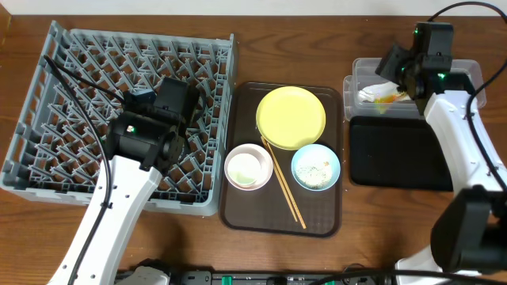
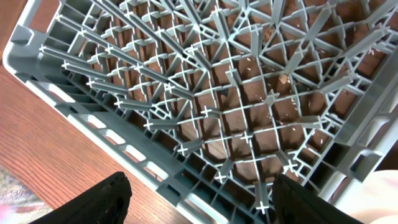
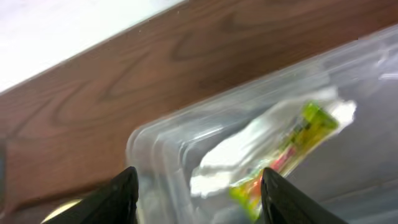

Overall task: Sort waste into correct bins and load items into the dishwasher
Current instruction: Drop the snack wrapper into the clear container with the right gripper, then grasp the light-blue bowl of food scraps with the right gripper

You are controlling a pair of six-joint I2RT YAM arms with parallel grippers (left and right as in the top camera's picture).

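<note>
Two hands are at work, at opposite edges of the surface (image 1: 317,32). The right hand (image 3: 198,182) hangs over the clear box (image 3: 155,149) at the far right corner, its fingers spread wide with nothing between them. Below it the crumpled napkin (image 3: 242,146) and the green-and-orange wrapper (image 3: 292,146) lie together inside the box, close to its wall. The black tray (image 1: 396,150) sits just in front of the box and looks bare.

The left hand (image 2: 202,193) hovers over the dish rack (image 1: 79,79) at the left edge, also wide and empty, pegs showing between its fingers.

At mid-surface the brown tray (image 1: 238,214) carries the yellow plate (image 1: 291,117), the white bowl (image 1: 249,166), the blue bowl (image 1: 315,167) with rice grains (image 1: 318,172) in it, and the chopsticks (image 1: 283,182) lying slantwise between the bowls.

The drop into the box seems to be the step in hand. To finish it well, the right hand should probably rise straight up with its fingers kept apart, so neither piece clings or gets dragged over the wall, and only then swing toward the brown tray. The rice looks like the remaining waste.
</note>
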